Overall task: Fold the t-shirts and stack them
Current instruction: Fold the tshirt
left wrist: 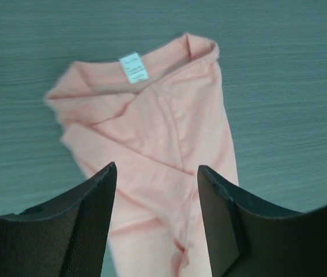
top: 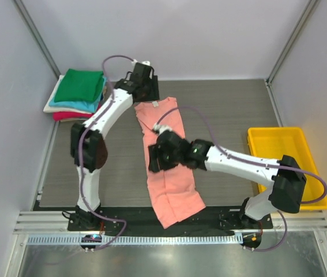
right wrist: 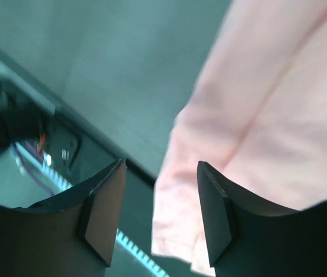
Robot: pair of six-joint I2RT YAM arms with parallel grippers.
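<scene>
A salmon-pink t-shirt [top: 169, 167] lies folded into a long strip down the middle of the table, collar at the far end, hem over the near edge. Its white neck label [left wrist: 134, 67] shows in the left wrist view. My left gripper [top: 143, 86] hovers open over the collar end [left wrist: 151, 133], holding nothing. My right gripper [top: 154, 157] hovers open above the strip's left edge [right wrist: 255, 133] near its middle, holding nothing. A stack of folded t-shirts [top: 78, 92], green on top, then teal, cream and red-pink, sits at the far left.
A yellow plastic bin [top: 278, 158] stands at the right of the table. Grey walls close in the left, right and far sides. A black strip and metal rail [top: 151, 231] run along the near edge by the arm bases.
</scene>
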